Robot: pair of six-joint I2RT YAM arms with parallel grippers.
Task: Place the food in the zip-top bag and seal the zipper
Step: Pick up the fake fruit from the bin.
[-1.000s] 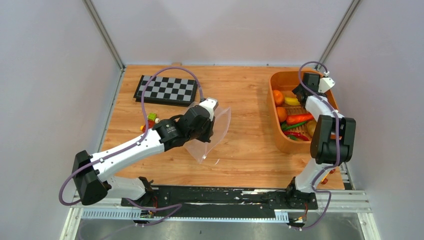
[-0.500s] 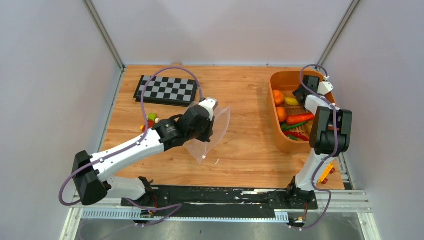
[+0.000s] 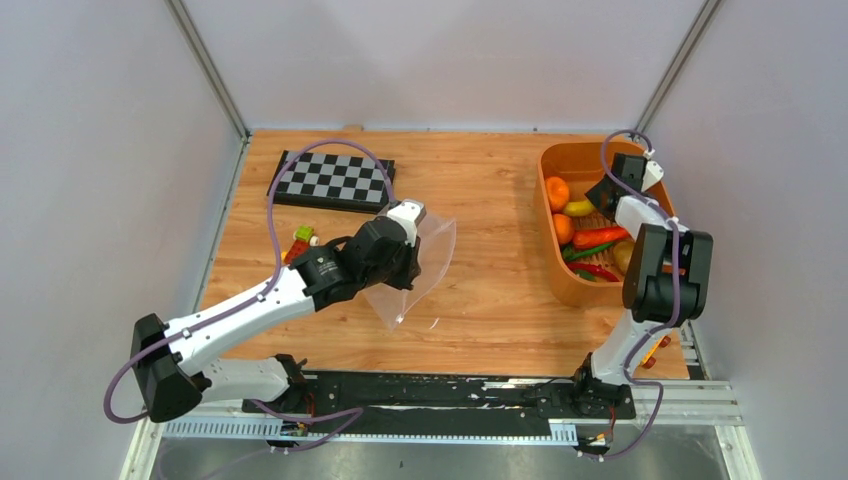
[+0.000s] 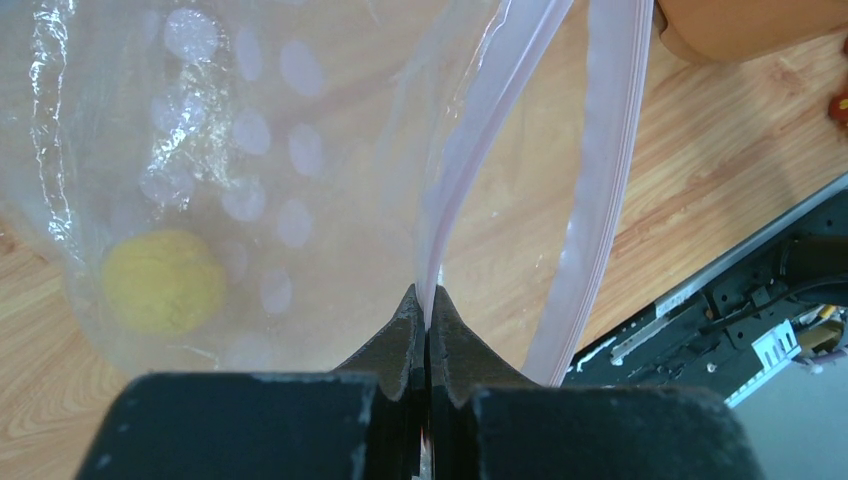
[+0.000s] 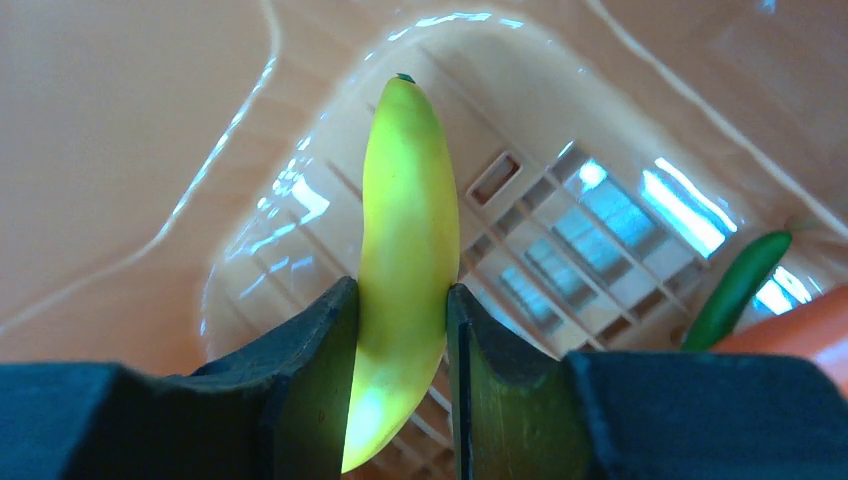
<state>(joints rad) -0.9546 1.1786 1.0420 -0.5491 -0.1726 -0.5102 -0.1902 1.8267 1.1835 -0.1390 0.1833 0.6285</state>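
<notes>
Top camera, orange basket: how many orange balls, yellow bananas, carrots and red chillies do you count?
Orange balls: 2
Yellow banana: 1, between the right tool's fingers
Carrot: 1
Red chilli: 1
Total: 5

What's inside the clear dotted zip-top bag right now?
One round yellow toy piece, seen through the clear dotted plastic bag in the left wrist view. Nothing else shows inside, but the black left gripper covers part of the bag in that view.

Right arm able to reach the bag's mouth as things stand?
Likely yes. The left end effector pinches one zipper lip, holding the zip-top bag open; only bare table lies between it and the basket where the right end effector grips the banana.
</notes>
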